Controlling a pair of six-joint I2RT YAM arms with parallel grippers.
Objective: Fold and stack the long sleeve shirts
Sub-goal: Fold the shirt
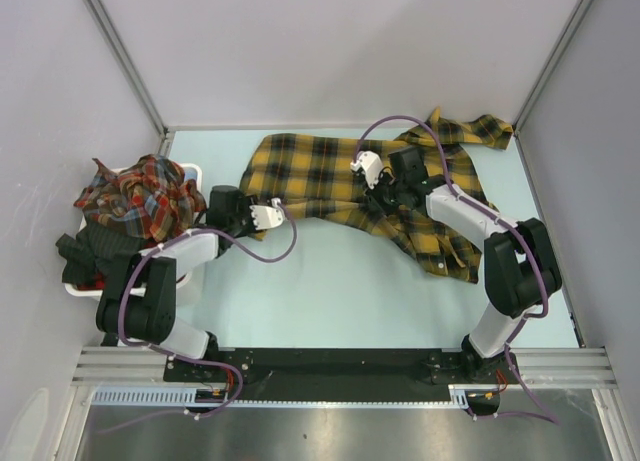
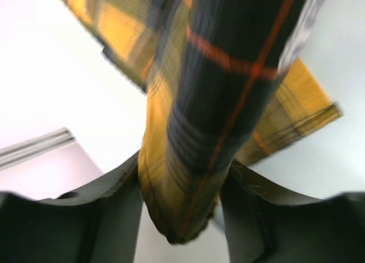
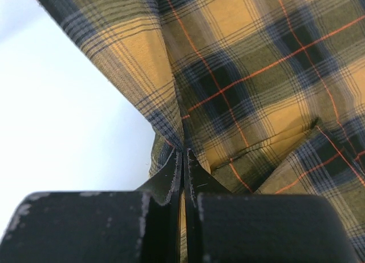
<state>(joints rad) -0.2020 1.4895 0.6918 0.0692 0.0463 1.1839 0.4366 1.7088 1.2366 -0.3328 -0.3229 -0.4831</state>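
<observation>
A mustard-yellow plaid long sleeve shirt [image 1: 320, 176] lies spread across the far half of the pale table, one sleeve [image 1: 470, 131] trailing to the back right. My left gripper [image 1: 262, 217] is closing on the shirt's left edge; in the left wrist view a bunched fold of the shirt [image 2: 199, 160] sits between the fingers [image 2: 108, 211]. My right gripper [image 1: 372, 181] is shut on a pinch of the shirt near its middle; in the right wrist view the fingertips [image 3: 177, 166] press together on the cloth [image 3: 245, 86]. Red-toned plaid shirts [image 1: 140, 196] are heaped in a bin on the left.
A white bin [image 1: 190, 171] with the red plaid heap and dark cloth [image 1: 85, 251] stands at the table's left edge. Grey walls and metal frame rails [image 1: 120, 51] enclose the table [image 1: 330, 291]. The arms' bases sit at the near edge.
</observation>
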